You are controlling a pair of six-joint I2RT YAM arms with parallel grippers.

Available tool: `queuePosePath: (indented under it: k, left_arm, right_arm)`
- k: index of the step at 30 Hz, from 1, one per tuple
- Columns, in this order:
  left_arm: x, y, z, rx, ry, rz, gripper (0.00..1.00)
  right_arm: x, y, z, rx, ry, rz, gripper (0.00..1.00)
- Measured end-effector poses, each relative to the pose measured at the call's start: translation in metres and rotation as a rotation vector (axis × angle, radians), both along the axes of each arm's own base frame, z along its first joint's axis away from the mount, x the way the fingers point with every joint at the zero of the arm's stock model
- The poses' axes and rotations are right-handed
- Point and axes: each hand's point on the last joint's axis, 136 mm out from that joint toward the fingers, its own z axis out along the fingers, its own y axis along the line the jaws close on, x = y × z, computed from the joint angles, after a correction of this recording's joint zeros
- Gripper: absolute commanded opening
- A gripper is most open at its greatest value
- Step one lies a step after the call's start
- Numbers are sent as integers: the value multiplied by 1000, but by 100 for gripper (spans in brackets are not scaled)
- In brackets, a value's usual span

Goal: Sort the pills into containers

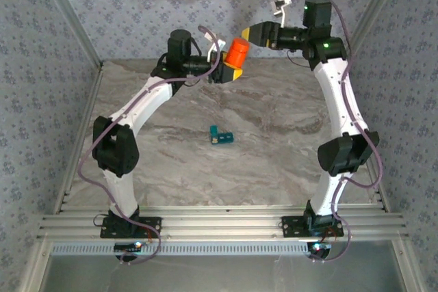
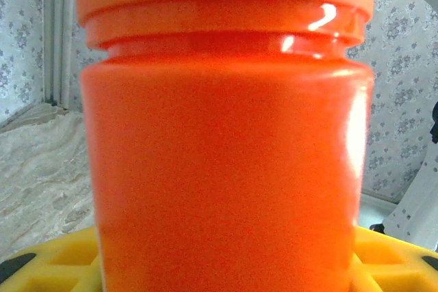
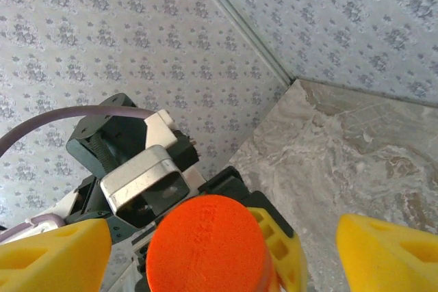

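Observation:
An orange bottle point(image 1: 239, 51) with a round orange cap point(image 3: 205, 244) is held upright above the back of the table. My left gripper point(image 1: 231, 70) is shut on its body point(image 2: 226, 169), and yellow fingers point(image 2: 48, 264) show at either side of it. My right gripper point(image 1: 254, 34) hovers open just right of the cap, its yellow fingers point(image 3: 387, 254) spread wide on either side of the cap and not touching it. The small teal pill box point(image 1: 220, 136) lies on the marble table near the middle, far from both grippers. The pills are hidden.
The marble tabletop point(image 1: 287, 148) is walled by patterned panels at the back and sides. An aluminium rail point(image 1: 219, 227) carries both arm bases at the near edge. The left arm's wrist camera housing point(image 3: 144, 179) sits just behind the bottle.

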Motion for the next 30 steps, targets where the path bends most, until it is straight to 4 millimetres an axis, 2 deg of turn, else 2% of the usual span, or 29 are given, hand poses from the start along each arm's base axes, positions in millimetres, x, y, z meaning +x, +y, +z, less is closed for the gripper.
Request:
queuePosePath:
  k: [6, 21, 30]
  left_arm:
    - [-3, -2, -1, 6, 13, -10, 0]
    - [-7, -8, -2, 13, 28, -34, 0]
    - [-9, -7, -7, 27, 50, -43, 0]
  right_arm:
    - [-4, 9, -6, -6, 13, 32, 83]
    - [-11, 14, -14, -19, 33, 61, 52]
    - [-7, 11, -23, -29, 49, 43, 42]
